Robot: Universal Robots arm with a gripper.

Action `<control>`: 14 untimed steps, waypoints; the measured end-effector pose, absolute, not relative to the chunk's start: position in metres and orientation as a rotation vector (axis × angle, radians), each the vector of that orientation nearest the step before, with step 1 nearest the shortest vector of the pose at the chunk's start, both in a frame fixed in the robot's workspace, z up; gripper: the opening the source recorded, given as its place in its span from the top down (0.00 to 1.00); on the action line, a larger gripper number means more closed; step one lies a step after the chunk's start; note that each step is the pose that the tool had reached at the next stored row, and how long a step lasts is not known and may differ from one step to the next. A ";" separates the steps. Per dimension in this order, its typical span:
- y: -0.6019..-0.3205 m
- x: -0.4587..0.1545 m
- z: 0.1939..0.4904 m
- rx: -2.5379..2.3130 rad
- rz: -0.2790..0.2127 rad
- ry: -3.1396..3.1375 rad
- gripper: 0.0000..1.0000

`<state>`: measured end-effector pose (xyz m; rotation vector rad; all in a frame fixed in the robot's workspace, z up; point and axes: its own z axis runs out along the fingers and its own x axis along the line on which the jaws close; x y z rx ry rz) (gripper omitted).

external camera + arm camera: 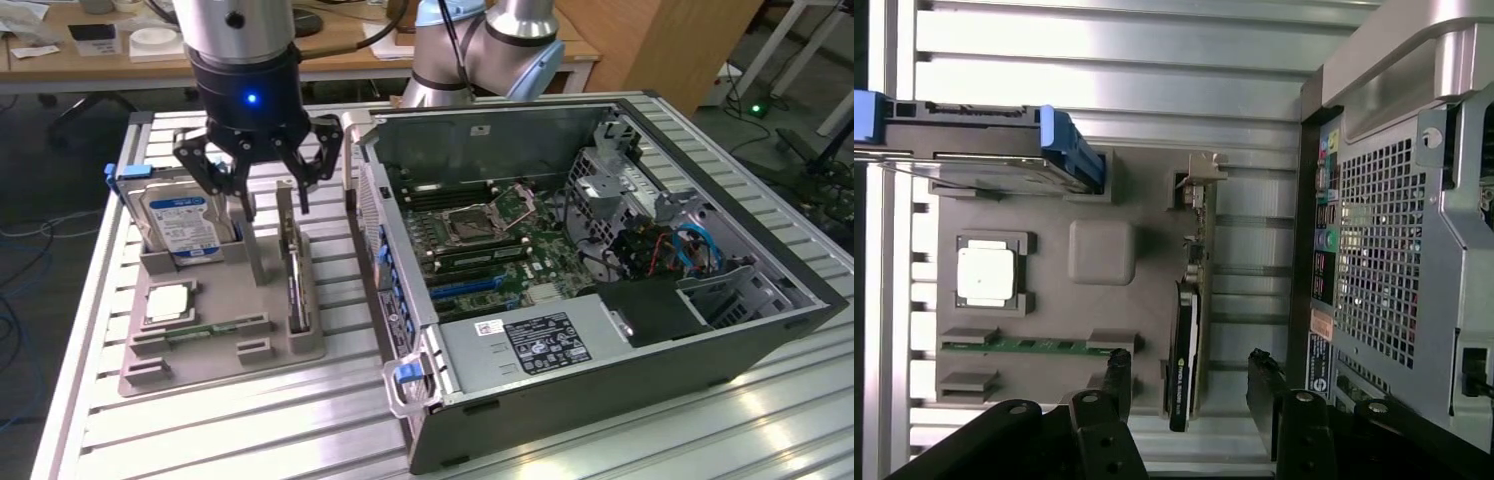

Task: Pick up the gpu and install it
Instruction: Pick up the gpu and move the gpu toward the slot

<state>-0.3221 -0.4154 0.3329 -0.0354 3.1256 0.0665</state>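
Two fingers spread wide on your gripper [275, 205], nothing held, and the gpu [292, 272] stands on edge straight below, lined up between them. Reckon it light and stiff but fragile: take the flat faces near the top edge and keep off the components. Room is tight, with the hard drive [187, 225] near one finger and the computer case [467, 140] beyond the other. Straight up looks the open way.
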 end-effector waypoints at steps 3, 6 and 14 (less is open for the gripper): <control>-0.415 -0.322 0.332 -0.035 0.066 3.126 0.41; -0.415 -0.321 0.331 -0.035 0.066 3.126 0.41; -0.416 -0.320 0.330 -0.035 0.066 3.126 0.41</control>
